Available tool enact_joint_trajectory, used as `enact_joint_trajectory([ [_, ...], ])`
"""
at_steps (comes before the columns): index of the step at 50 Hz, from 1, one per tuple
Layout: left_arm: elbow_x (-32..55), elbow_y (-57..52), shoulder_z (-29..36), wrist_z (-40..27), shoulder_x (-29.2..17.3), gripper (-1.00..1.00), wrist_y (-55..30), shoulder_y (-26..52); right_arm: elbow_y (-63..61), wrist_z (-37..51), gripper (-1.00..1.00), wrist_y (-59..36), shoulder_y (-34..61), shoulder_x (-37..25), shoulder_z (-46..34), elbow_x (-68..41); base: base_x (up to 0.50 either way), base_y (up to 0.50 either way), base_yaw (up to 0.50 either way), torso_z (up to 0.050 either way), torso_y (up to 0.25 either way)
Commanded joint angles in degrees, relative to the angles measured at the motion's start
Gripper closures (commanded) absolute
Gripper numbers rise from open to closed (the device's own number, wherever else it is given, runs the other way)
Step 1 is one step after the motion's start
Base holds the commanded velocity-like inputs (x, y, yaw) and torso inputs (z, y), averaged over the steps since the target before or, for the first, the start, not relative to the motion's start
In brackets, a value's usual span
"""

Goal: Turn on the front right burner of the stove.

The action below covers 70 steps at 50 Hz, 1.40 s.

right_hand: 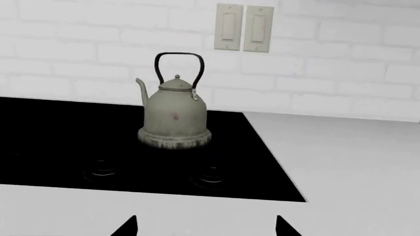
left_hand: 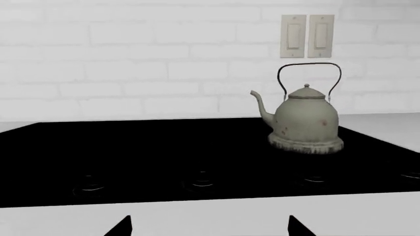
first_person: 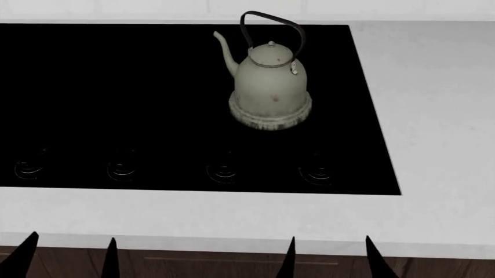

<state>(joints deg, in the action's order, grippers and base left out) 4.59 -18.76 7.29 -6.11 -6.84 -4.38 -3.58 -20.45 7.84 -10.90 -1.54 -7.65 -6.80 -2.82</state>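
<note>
Large flat glossy black glass stove (first_person: 139, 87) set into a white desk (first_person: 441, 116), filling most of the head view's left and centre. Along its near edge a row of four faint round ring controls; the rightmost control (first_person: 318, 171) sits near the stove's near right corner, next one (first_person: 224, 171) to its left, then two more further left (dim, hard to read any marks). Grey-green dented metal kettle (first_person: 270, 87) with a black loop handle stands upright on the right half of the stove, far of the two right-hand controls, spout pointing left. Not touching the controls.

Left gripper (first_person: 69, 255) and right gripper (first_person: 328, 255) show only as dark pointed tips at the near edge of the head view, over the desk front, well apart from the stove. Both sets of jaws stand spread wide, nothing between them (same in wrist views).

White brick wall (right_hand: 98, 49) behind, with a beige double light switch (right_hand: 244, 28) just above and behind the kettle.
</note>
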Motion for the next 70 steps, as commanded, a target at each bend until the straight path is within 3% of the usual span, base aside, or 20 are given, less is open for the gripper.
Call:
enact_joint_trajectory([
  [1,0.47,-14.32,0.88,-1.99,-1.23,-1.00,-8.84,-0.32,-8.34,0.77,-1.00,-5.14,-0.31,-1.47,-0.52,-0.18,0.00,0.00,0.00,0.000,0.000],
  [23,0.87,-26.59,2.03,-3.49,-3.21,-1.00,-17.29,2.36,-24.01,0.63,-1.00,-16.56,3.19,-2.47,-0.47,-4.51,0.04,0.00,0.00,0.000,0.000],
  [25,-3.24,-25.55,3.52,-4.66,-4.04,-1.00,-15.44,2.74,-24.27,0.77,-1.00,-17.14,3.50,-2.53,-0.62,-4.57,0.40,0.00,0.00,0.000,0.000],
  [41,-0.83,-23.54,2.72,-5.01,-4.21,-1.00,-14.85,2.69,-25.40,2.10,-1.00,-18.07,3.13,-3.04,-1.58,-4.41,0.38,0.00,0.00,0.000,0.000],
  [62,0.54,-22.82,3.04,-5.33,-4.94,-1.00,-13.93,2.57,-26.28,3.90,-1.00,-20.36,3.22,-4.15,-1.98,-3.86,0.08,0.03,0.00,0.000,0.000],
  [70,1.10,-20.28,2.97,-5.73,-5.35,-1.00,-11.15,1.89,-31.97,4.86,-1.00,-33.98,5.81,-3.83,2.65,-9.10,0.00,0.00,0.00,0.000,0.000],
])
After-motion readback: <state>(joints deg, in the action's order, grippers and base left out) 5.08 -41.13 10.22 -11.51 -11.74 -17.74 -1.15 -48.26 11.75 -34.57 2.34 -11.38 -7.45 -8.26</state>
